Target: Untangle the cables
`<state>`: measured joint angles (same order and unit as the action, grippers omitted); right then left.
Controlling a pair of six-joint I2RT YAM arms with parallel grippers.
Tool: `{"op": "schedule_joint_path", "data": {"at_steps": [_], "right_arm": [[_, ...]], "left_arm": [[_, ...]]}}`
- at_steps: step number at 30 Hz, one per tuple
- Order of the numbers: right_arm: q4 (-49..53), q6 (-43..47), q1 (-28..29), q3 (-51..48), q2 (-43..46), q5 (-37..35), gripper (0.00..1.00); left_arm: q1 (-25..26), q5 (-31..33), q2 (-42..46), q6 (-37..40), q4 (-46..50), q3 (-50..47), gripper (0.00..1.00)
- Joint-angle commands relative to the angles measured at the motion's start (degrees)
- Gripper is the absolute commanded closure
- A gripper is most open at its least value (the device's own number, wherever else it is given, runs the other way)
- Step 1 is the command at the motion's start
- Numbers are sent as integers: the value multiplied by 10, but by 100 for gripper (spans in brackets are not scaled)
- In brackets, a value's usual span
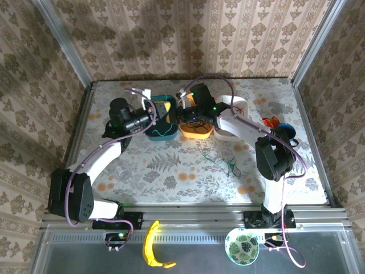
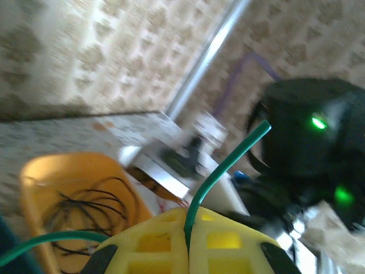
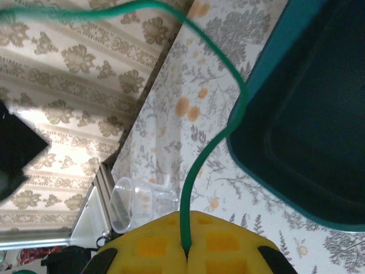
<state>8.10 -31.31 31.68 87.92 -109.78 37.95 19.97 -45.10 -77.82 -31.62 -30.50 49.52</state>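
Between my two grippers runs a green cable (image 2: 228, 165). My left gripper (image 2: 188, 231) has its yellow fingers shut on one part of it, high above the teal bin, left of the orange bin (image 2: 40, 177) that holds thin black cables (image 2: 85, 208). My right gripper (image 3: 185, 246) is shut on the same green cable (image 3: 197, 171), which arcs up past the teal bin (image 3: 308, 131). From above, the left gripper (image 1: 162, 109) and the right gripper (image 1: 183, 105) sit close together over the teal bin (image 1: 161, 130) and orange bin (image 1: 197, 132). More green cable (image 1: 222, 162) lies tangled on the table. A red cable (image 1: 270, 121) rests at the right.
A white bin (image 1: 232, 121) stands right of the orange one, with a blue bowl (image 1: 288, 131) beyond it. A clear plastic cup (image 3: 137, 202) lies on its side on the table. A banana (image 1: 151, 245) and a patterned bowl (image 1: 241, 244) sit on the front shelf.
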Motion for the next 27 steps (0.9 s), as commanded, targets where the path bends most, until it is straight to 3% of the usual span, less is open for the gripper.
{"op": "schedule_joint_path", "data": {"at_steps": [1,8,14,25,26,27], "right_arm": [[-89,-76,-31,-32,25,5,100],[-316,-254,-68,-102,19,35,100],[-393,-314,-67,-123,19,53,100],[-423,-342,-65,-152,31,45,100],[-413,-337,-65,-150,31,43,100],[-398,-327,-64,-147,32,40,100]], "left_arm": [[28,-50,-9,24,37,-11,100],[49,-69,-29,41,55,-36,100],[49,-56,-73,87,104,-34,100],[18,122,-73,97,108,-70,100],[11,122,-70,91,93,-78,91],[6,113,-67,83,77,-86,75]]}}
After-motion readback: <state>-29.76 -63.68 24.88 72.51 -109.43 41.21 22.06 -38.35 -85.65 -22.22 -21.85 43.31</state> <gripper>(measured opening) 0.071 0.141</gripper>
